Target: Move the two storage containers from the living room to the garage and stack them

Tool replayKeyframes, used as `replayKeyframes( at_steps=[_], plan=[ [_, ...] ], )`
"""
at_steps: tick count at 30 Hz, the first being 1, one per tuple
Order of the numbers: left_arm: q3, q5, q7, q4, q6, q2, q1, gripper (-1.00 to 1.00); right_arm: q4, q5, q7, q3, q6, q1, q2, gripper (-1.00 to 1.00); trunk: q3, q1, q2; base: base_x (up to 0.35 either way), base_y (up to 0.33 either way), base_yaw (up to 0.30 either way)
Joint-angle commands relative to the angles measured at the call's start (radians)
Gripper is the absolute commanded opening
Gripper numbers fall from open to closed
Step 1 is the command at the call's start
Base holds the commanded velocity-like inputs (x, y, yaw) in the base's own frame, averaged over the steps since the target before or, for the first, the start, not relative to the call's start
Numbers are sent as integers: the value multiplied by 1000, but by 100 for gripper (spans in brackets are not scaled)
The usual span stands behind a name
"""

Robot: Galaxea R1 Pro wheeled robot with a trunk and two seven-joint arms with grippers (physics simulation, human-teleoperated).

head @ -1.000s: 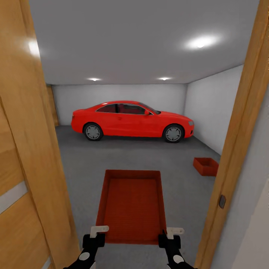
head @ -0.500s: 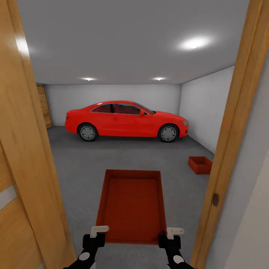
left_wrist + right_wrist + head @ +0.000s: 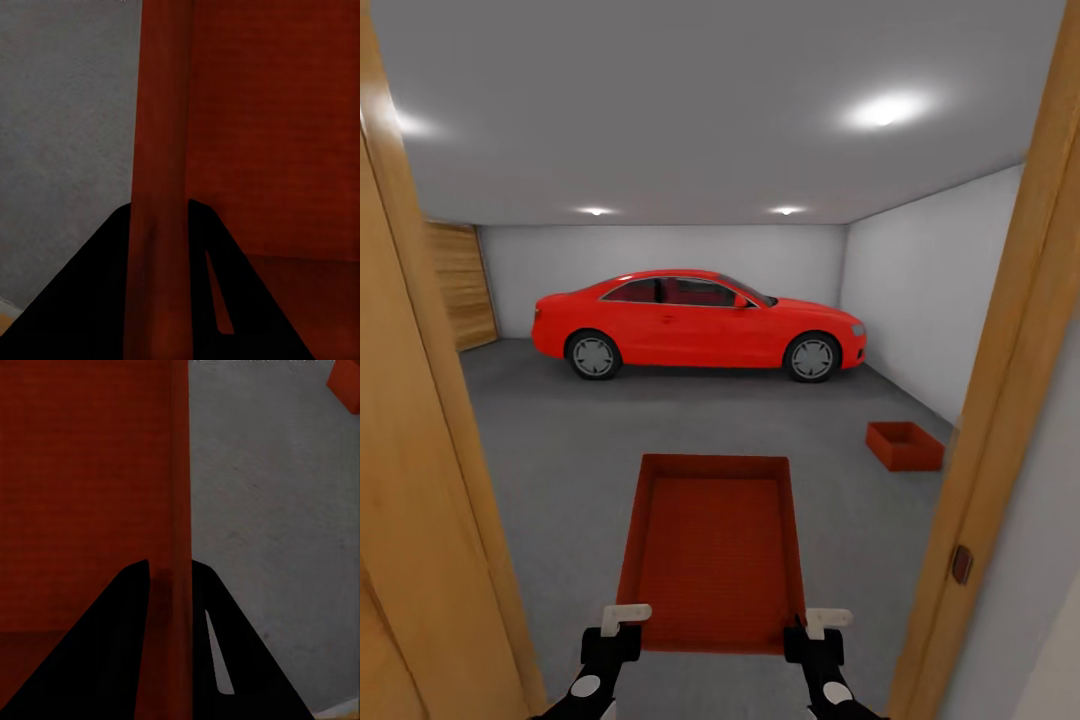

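Note:
I carry an orange-red storage container (image 3: 712, 545) in front of me, held level above the dark grey garage floor (image 3: 580, 440). My left gripper (image 3: 618, 622) is shut on its left wall (image 3: 159, 195). My right gripper (image 3: 812, 626) is shut on its right wall (image 3: 178, 510). Black fingers (image 3: 90, 292) straddle the wall in each wrist view. A second alike storage container (image 3: 903, 445) rests on the floor at the right, near the pale wall; its corner (image 3: 346, 382) shows in the right wrist view.
A wooden door frame flanks me: left jamb (image 3: 420, 480), right jamb (image 3: 1010, 400). A red car (image 3: 698, 323) is parked across the back of the garage. A wooden panel (image 3: 460, 285) stands at the far left wall. Open floor lies between me and the car.
The whole view has shifted forward through the doorway; the left door has slid partly out of the picture. The held container keeps its place between my grippers.

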Motion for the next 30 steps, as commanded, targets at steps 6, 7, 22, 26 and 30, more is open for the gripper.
replayKeyframes(
  at_steps=[6,7,22,26,30],
  plan=[
    [7,6,9,2,0,1,0,-100,-52,17,15,-24,-24,-2,0,-100,-2,1,-1,320,0,0],
    [7,6,9,2,1,1,0,-100,-52,17,15,-24,-24,-2,0,-100,-2,1,-1,321,0,0],
    [6,6,9,2,1,1,0,-100,-52,18,15,-24,-24,-1,0,-100,-2,1,-1,321,0,0],
    [6,6,9,2,1,1,0,-100,-52,17,15,-24,-24,-1,0,-100,-2,1,-1,321,0,0],
    [6,6,9,2,1,1,0,-100,-52,17,15,-24,-24,-1,0,-100,-2,1,-1,321,0,0]
  ],
)
